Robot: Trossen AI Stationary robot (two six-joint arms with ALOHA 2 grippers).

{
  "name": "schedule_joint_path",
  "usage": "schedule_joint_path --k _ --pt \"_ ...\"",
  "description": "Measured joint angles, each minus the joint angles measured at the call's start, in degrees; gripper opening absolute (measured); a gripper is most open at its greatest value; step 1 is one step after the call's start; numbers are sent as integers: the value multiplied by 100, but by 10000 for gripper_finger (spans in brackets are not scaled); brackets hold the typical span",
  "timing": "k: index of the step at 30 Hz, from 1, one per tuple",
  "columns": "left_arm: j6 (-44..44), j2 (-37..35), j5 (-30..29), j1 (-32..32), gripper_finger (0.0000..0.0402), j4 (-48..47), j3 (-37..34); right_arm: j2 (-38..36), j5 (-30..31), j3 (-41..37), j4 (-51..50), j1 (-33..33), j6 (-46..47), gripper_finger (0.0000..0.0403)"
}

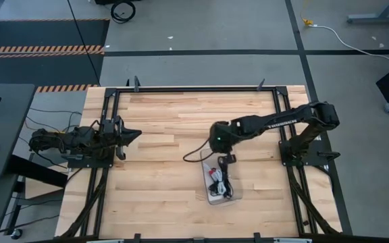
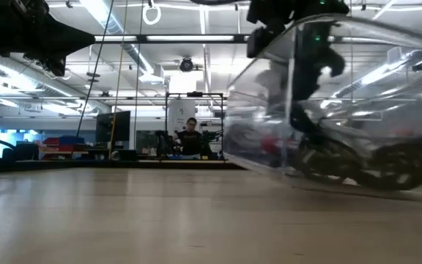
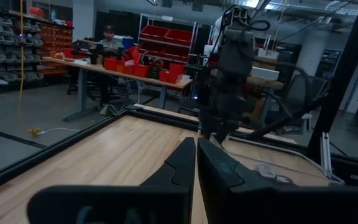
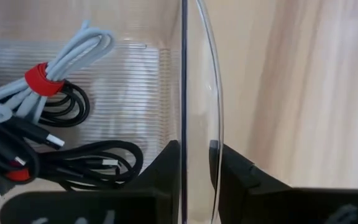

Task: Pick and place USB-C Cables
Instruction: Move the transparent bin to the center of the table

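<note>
Tabletop [image 1: 161, 135] bin [image 4: 199, 93] wall is pinched by right pincer [image 4: 197, 163], half-hiding USB-C Cables [image 4: 48, 124]; left pincer [image 3: 196, 163] clenched.

Place: an industrial workshop or robotics lab.
Evidence: red parts bins [image 3: 166, 32] at twelve o'clock, striped floor tape [image 1: 42, 48], a person [image 2: 190, 136] seated at benches.

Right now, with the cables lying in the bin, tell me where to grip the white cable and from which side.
Grip the white cable at its red tie, where the strands are cinched into one bundle. Come from above: the walls of the clear bin block the sides, and the right gripper clamps one wall. The left gripper waits aside.
</note>
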Motion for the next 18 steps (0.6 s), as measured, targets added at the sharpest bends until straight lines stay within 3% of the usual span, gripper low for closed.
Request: schedule_joint_path --k 6,18 --pt "2 0 0 0 25 -2 0 773 -58 934 -277 -141 -1687 71" --pt "11 0 0 0 25 -4 0 2840 -11 3856 -1834 -295 -4705 74"
